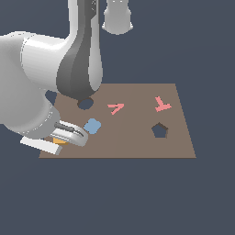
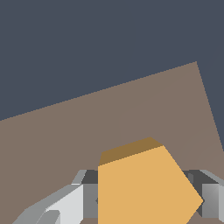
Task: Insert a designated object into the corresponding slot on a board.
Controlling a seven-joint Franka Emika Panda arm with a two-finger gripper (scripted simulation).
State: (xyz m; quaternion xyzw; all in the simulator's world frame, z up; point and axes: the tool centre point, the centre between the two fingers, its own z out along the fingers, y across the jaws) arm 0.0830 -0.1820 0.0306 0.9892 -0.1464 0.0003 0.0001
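- The pincer (image 1: 62,137) sits low over the near corner of the brown board (image 1: 137,137), at the exterior view's left, its fingers (image 2: 70,203) on either side of the orange-yellow pentagon block (image 2: 144,188).
- From the wrist view the block fills the gap between the fingers, so the pincer looks closed on it; whether the block is lifted off the board I cannot tell.
- In the exterior view only a sliver of the orange block shows, under the pincer and the arm (image 1: 32,92).
- No writing, brand or label can be read on anything.
- Just beside the pincer lies a light-blue rounded-square block (image 1: 92,125), flat on the board.
- Farther back, a dark round hole (image 1: 85,103) is partly covered by the arm's grey link.
- Two pink angular pieces (image 1: 115,108) (image 1: 161,104) lie along the far half of the board.
- The dark pentagon slot (image 1: 159,131) is well apart from the pincer, toward the exterior view's right, with nothing lying on it.
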